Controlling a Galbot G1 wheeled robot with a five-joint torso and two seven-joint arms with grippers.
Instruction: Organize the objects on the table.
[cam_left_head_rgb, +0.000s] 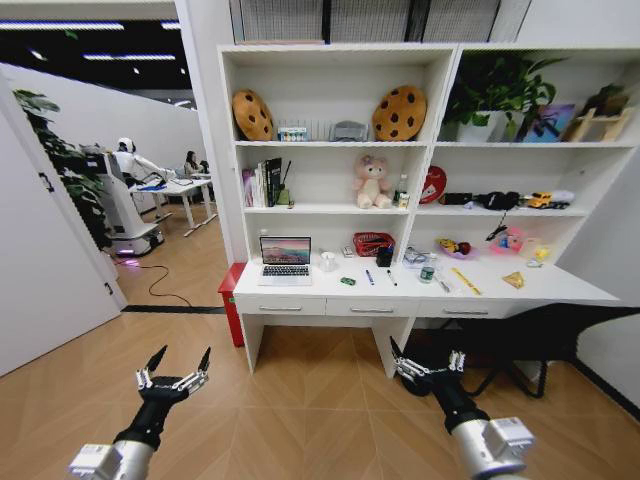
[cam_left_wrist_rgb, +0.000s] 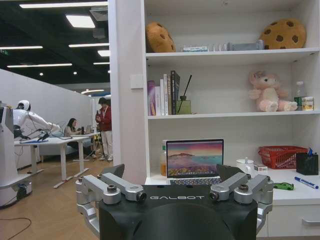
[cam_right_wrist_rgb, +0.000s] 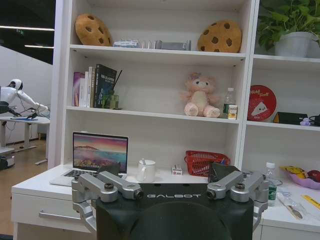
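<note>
Though well apart, laptop beyond grippers

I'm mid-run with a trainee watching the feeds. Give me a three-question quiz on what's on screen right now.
1. True or false: the laptop on the table has its lid shut.
2. Which sits nearest the laptop on the desktop? A) white mug B) red basket C) green-labelled bottle
3. Fill in: both the left gripper and right gripper are held level in front of the desk, fingers ____ and holding nothing.

Key:
1. False; the lid is up and the screen lit.
2. A
3. open
</note>
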